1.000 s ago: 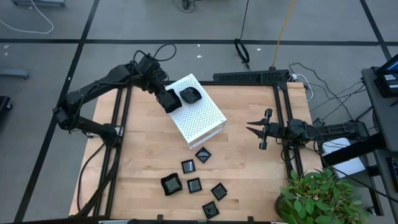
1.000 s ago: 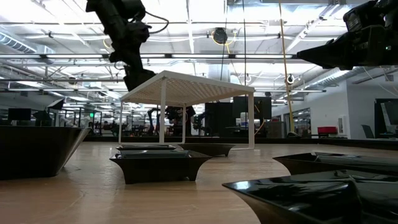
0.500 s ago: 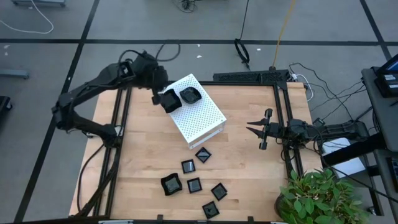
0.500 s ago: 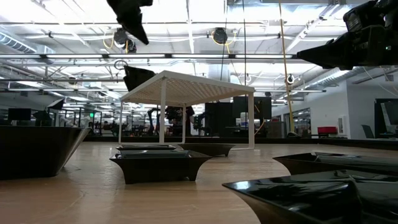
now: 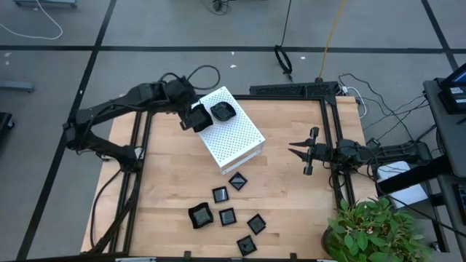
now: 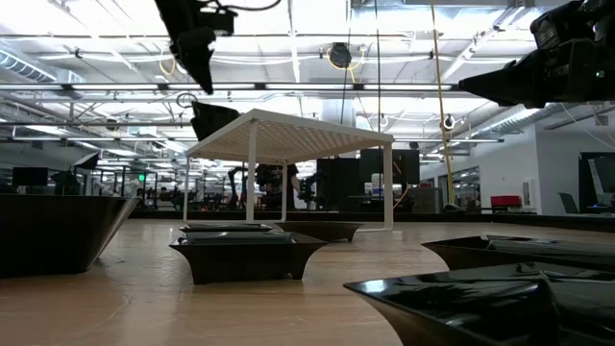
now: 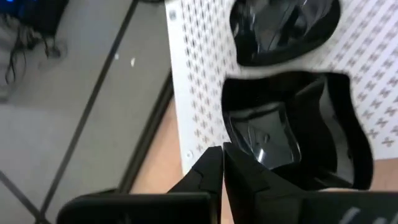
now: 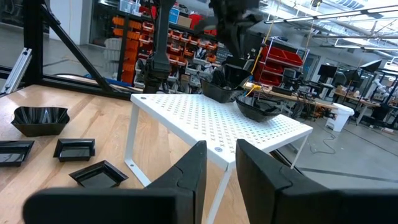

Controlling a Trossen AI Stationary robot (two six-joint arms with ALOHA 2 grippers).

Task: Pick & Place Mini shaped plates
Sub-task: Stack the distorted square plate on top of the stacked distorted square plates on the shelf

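From above, the left gripper (image 5: pixel 197 119) hangs over the far left corner of the white box (image 5: pixel 237 138), holding nothing. The box's long axis runs slantwise from far left to near right. A rounded dish (image 5: pixel 222 110) sits on its top just beside the gripper. Six more mini plates (image 5: pixel 228 217) lie scattered on the table (image 5: pixel 167 175) nearer than the box, the nearest one close to it. Most are squarish, about half turned corner-on like diamonds, with no clear long side. The right gripper (image 5: pixel 301 151) waits at the right side, fingers spread apart and empty, near a potted plant (image 5: pixel 371 233).

At table height, the left gripper (image 6: pixel 200 69) hangs clear above the box's (image 6: pixel 288 130) left corner, where a dark dish (image 6: pixel 213 117) stands rim up. Low plates (image 6: pixel 248 255) crowd the foreground.

From the left wrist, the fingers (image 7: pixel 205 177) are pressed together with nothing between them. Two dishes rest on the perforated top, a nearer dish (image 7: pixel 264 137) just past the fingertips and the rounded one (image 7: pixel 283 28) beyond it, close together.

From the right wrist, the right gripper's (image 8: pixel 214 168) fingers stand apart. Both dishes (image 8: pixel 258 109) sit at the box's far end under the left gripper (image 8: pixel 233 28), and four plates (image 8: pixel 74 149) lie on the wood beside the box.
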